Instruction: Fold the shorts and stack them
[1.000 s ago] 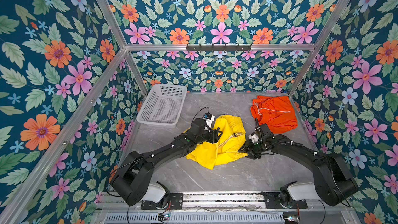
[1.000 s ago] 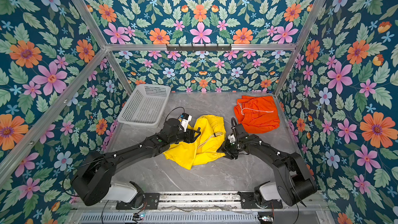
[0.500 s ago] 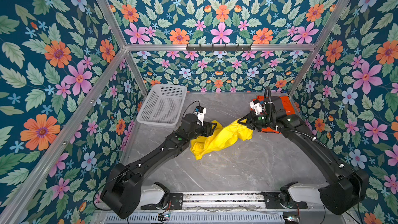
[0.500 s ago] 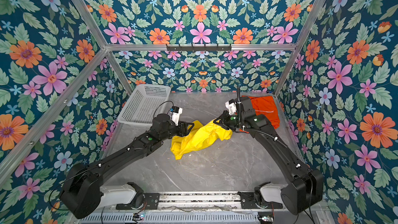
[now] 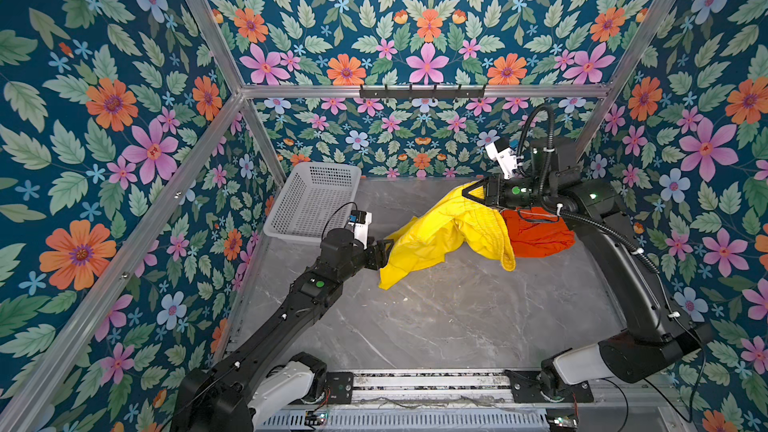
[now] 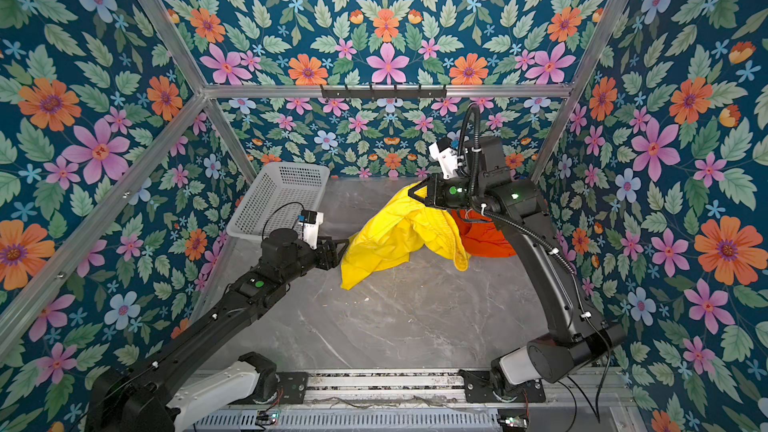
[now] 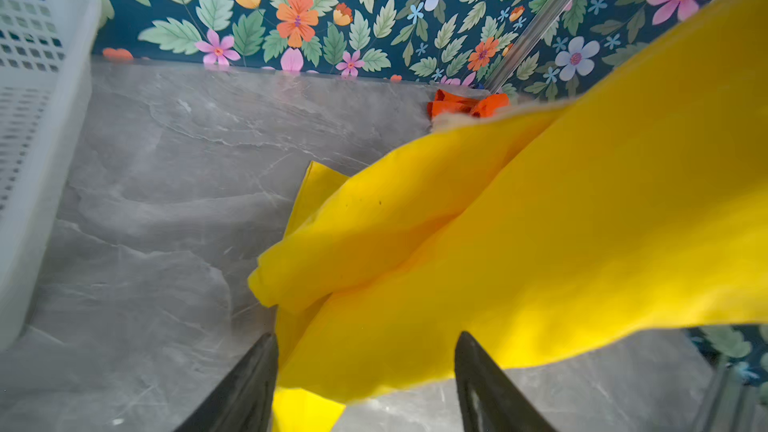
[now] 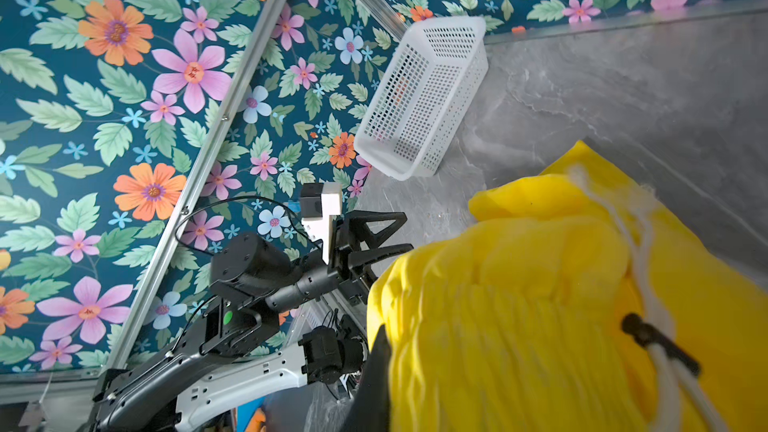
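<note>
My right gripper (image 5: 471,193) is shut on the gathered waistband of the yellow shorts (image 5: 440,230), holding them up off the table at the back right. They hang down and leftward, with the lower corner near the table. In the right wrist view the waistband (image 8: 519,305) and its white drawstring (image 8: 640,243) hide all but one finger (image 8: 374,388). The orange shorts (image 5: 536,234) lie crumpled on the table behind the yellow pair, partly hidden. My left gripper (image 5: 386,248) is open at the yellow pair's left edge; in the left wrist view the fabric (image 7: 540,243) hangs loose between the fingers (image 7: 249,384).
A white perforated basket (image 5: 316,201) stands at the back left of the grey marble table (image 5: 436,326), close to my left arm. Floral walls and aluminium frame posts enclose the table on three sides.
My right gripper shut on the yellow shorts and lifted them from the table's middle up toward the back right, over the orange pair. My left gripper moved left and a little up, staying open.
</note>
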You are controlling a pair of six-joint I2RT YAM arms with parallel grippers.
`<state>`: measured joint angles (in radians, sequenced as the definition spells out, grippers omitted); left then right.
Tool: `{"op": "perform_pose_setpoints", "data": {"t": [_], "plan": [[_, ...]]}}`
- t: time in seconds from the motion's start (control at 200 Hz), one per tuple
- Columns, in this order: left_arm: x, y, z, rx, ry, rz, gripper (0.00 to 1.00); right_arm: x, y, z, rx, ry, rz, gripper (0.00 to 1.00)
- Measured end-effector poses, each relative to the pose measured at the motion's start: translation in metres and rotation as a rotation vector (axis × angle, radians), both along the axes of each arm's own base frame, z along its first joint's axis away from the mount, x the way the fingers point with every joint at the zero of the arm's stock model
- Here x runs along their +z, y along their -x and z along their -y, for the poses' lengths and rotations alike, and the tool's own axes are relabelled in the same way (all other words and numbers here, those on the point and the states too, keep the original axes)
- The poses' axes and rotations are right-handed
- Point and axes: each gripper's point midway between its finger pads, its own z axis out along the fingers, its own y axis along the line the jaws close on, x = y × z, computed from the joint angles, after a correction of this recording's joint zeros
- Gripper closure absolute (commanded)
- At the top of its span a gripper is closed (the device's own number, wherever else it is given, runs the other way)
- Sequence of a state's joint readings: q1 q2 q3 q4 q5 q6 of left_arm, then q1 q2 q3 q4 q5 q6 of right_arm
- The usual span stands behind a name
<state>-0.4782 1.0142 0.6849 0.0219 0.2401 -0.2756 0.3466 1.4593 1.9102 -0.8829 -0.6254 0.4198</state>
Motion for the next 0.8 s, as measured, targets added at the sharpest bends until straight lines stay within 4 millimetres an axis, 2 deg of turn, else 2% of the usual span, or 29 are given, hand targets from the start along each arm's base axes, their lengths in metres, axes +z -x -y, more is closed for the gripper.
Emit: {"op": "perform_pose_setpoints", "data": {"t": [0.105,0.175,0.27,0.38,0.455,0.62,0.8], "plan": [[0.002,0.003,0.000,-0.067,-0.088,0.061,0.29,0.027,-0.002,0.021,-0.042,0.003,0.070,0.99],[0.000,0.004,0.004,-0.123,-0.148,0.085,0.29,0.038,-0.002,0.028,-0.058,0.008,0.097,0.99],[-0.017,0.009,0.006,-0.183,-0.212,0.081,0.34,0.047,0.000,0.030,-0.059,0.007,0.110,0.99],[-0.043,0.024,0.010,-0.267,-0.235,0.069,0.38,0.057,-0.003,0.032,-0.072,0.002,0.123,1.00],[-0.057,0.036,0.014,-0.320,-0.233,0.078,0.38,0.062,-0.007,0.032,-0.084,-0.006,0.118,1.00],[-0.076,0.053,0.022,-0.393,-0.262,0.156,0.37,0.066,-0.011,0.031,-0.097,-0.020,0.103,1.00],[-0.101,0.056,0.033,-0.484,-0.363,0.206,0.35,0.067,-0.012,0.031,-0.097,-0.025,0.101,1.00]]}}
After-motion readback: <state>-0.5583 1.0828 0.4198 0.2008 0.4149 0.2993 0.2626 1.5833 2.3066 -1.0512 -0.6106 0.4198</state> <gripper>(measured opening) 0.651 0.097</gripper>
